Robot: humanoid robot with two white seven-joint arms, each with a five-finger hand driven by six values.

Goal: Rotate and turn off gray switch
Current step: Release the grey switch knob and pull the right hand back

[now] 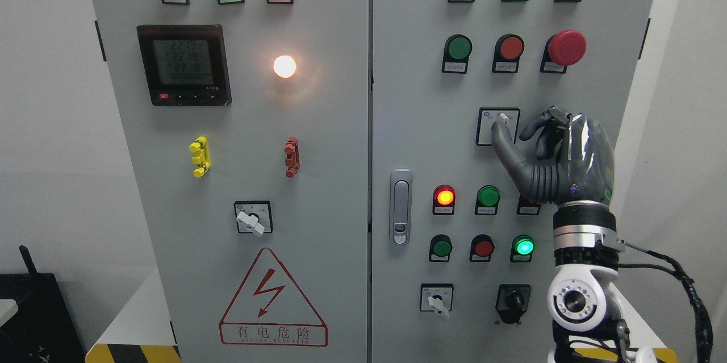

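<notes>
The gray rotary switch (pixel 503 119) sits on a square plate (pixel 484 124) on the cabinet's right door, mid height. Only the knob's pale tip shows, pointing up. My right hand (pixel 514 134) reaches up from the lower right and has only its thumb at the knob. Its thumb (pixel 502 144) lies across the plate against the knob's left side and hides the knob's base. The index finger (pixel 533 127) curls in from the right, and the other fingers are curled behind it. The left arm does not show.
Around the switch are push buttons and lit lamps, with a red mushroom button (pixel 567 47) above right. A door handle (pixel 401 207) is left of the hand. Similar rotary switches sit at lower left (pixel 253 220) and lower right (pixel 438 300), beside a black selector (pixel 514 299).
</notes>
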